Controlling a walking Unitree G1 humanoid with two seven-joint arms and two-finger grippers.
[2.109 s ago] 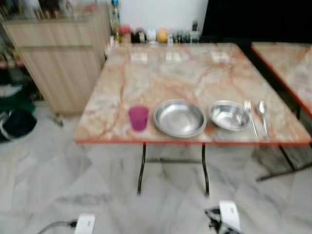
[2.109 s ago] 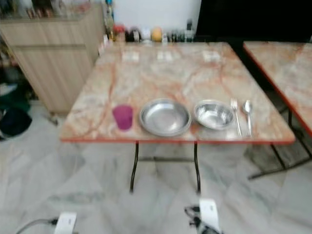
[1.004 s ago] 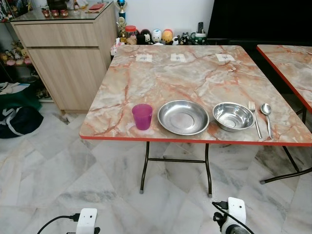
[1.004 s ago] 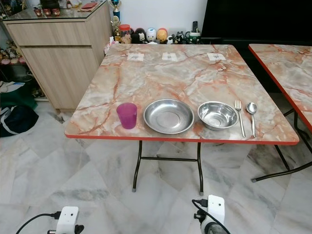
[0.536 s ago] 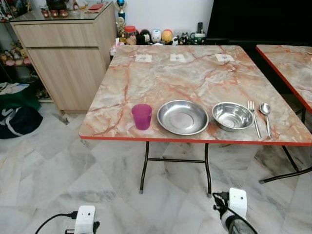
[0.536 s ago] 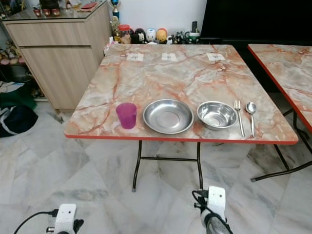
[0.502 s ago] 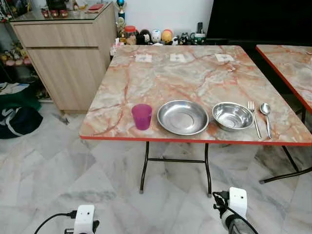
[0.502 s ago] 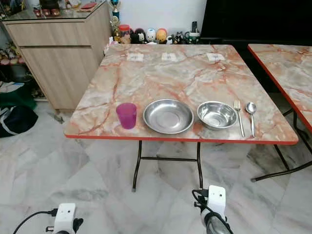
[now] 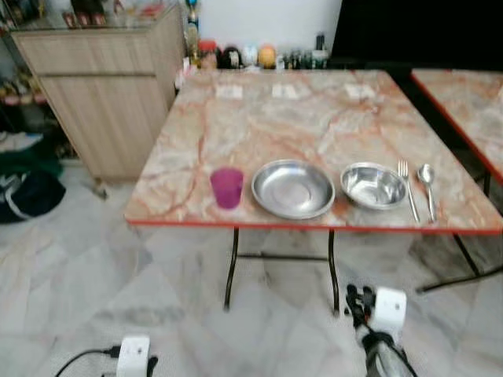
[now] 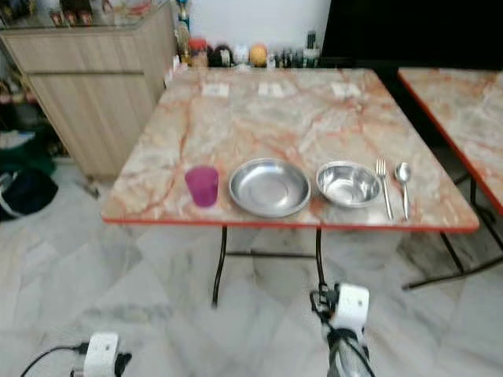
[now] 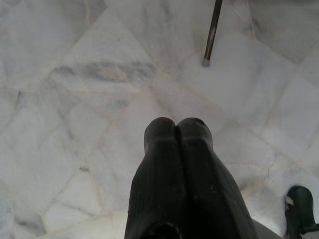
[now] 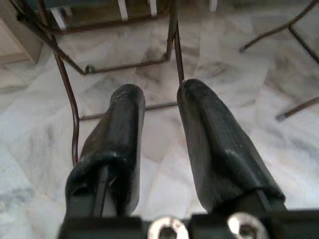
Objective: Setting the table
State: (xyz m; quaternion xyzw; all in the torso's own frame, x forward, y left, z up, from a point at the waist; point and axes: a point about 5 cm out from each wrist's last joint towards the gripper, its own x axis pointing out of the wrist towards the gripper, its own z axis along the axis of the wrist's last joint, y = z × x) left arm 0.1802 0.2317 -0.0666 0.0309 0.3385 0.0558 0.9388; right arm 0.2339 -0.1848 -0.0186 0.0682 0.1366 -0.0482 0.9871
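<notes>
Tableware sits in one row along the near edge of the marble-patterned table (image 9: 314, 118): translucent pink cup (image 9: 227, 187), shallow steel plate (image 9: 293, 188), deeper steel bowl (image 9: 373, 185), then fork (image 9: 406, 188) and spoon (image 9: 427, 187), long axes running away from the robot. All lie ahead of and above both grippers. Right gripper (image 12: 159, 102), fingers parted, empty, hangs nearer the cutlery end; left gripper (image 11: 175, 127), fingers pressed together, points at pale tiled floor (image 11: 75, 74).

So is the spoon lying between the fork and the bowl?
No, the fork lies between the bowl and the spoon, which is outermost on the right.
</notes>
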